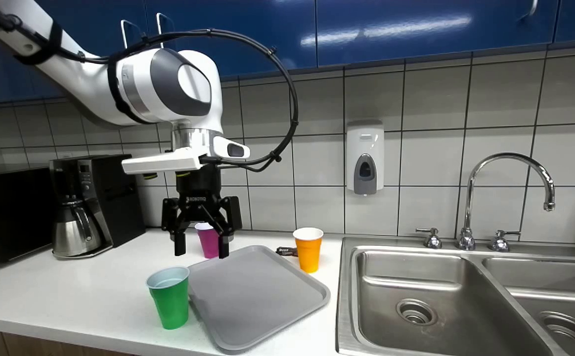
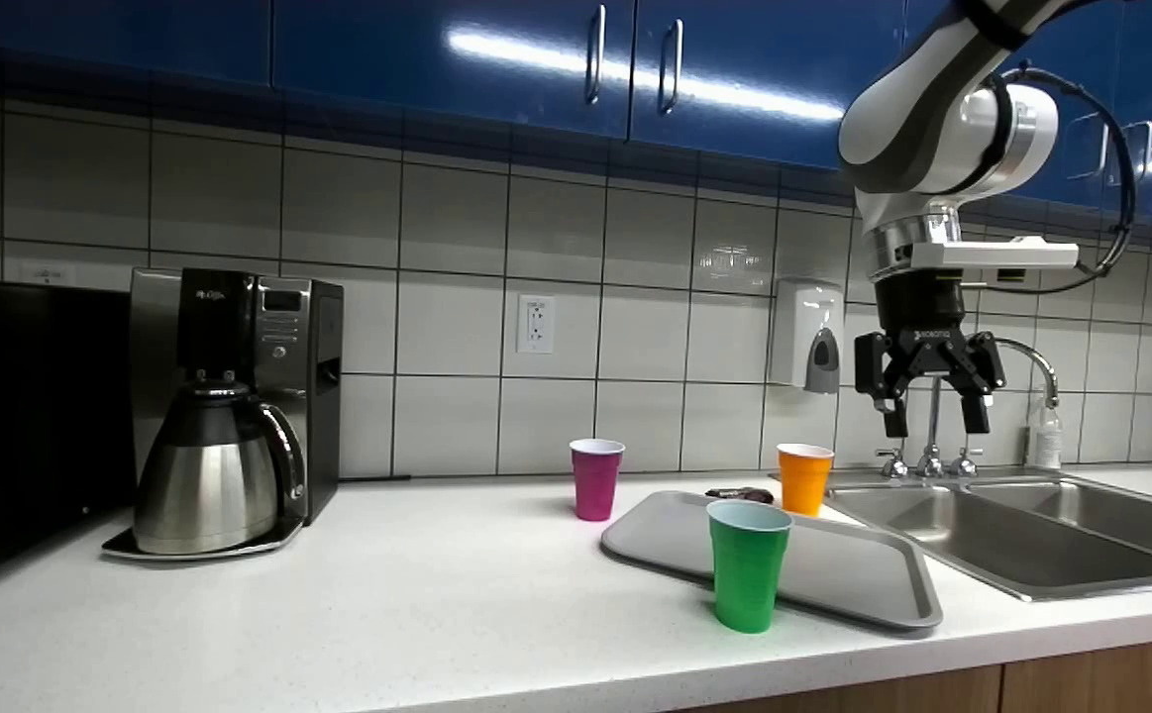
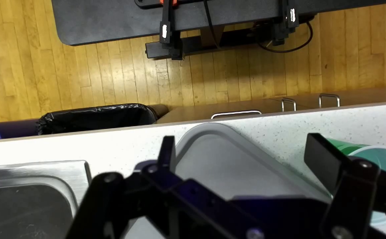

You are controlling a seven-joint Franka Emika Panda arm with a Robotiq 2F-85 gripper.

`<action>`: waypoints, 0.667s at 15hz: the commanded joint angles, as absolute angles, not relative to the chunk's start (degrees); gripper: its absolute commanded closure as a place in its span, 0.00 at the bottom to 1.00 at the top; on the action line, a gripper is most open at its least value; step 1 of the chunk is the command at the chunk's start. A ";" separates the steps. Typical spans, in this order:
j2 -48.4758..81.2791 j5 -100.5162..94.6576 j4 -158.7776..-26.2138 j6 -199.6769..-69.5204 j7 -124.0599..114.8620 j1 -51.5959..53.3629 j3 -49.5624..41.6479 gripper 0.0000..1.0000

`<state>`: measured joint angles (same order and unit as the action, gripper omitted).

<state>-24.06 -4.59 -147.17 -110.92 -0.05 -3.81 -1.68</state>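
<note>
My black gripper (image 1: 201, 249) is open with nothing between its fingers. It hangs above the grey tray (image 1: 262, 296), and it also shows in an exterior view (image 2: 935, 428) and in the wrist view (image 3: 241, 146). The tray lies flat on the counter and shows between the fingers in the wrist view (image 3: 226, 159). A green cup (image 1: 171, 304) stands upright beside the tray; in the wrist view (image 3: 347, 146) a finger partly hides it. A magenta cup (image 2: 595, 482) and an orange cup (image 2: 805, 482) stand upright behind the tray, near the wall.
A small dark object (image 2: 742, 494) lies behind the tray. A steel double sink (image 1: 349, 296) with a tall faucet (image 1: 470, 198) adjoins the tray's side. A coffee maker (image 2: 283, 396) stands farther along the counter. A soap dispenser (image 1: 365, 158) hangs on the wall, below blue cabinets (image 1: 416, 29).
</note>
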 commanded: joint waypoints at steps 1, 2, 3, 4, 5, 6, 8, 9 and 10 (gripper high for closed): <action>-24.07 -4.66 -147.06 -110.74 -0.14 -3.56 -1.90 0.00; -24.07 -4.66 -147.06 -110.74 -0.14 -3.56 -1.90 0.00; -24.13 -4.76 -147.39 -111.28 -0.55 -3.46 -1.61 0.00; -24.39 -4.74 -147.83 -111.86 -1.18 -3.27 -1.25 0.00; -24.69 -4.68 -148.33 -112.41 -1.86 -3.01 -0.84 0.00; -25.08 -4.43 -149.02 -113.00 -2.65 -2.64 -0.36 0.00; -25.54 -3.92 -150.40 -114.57 -4.85 -1.87 0.72 0.00; -25.64 -3.58 -151.01 -115.17 -6.10 -1.44 1.27 0.00; -25.78 -3.00 -151.72 -115.84 -7.65 -0.93 1.93 0.00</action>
<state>-24.07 -4.26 -149.02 -113.43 -3.06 -1.97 -0.12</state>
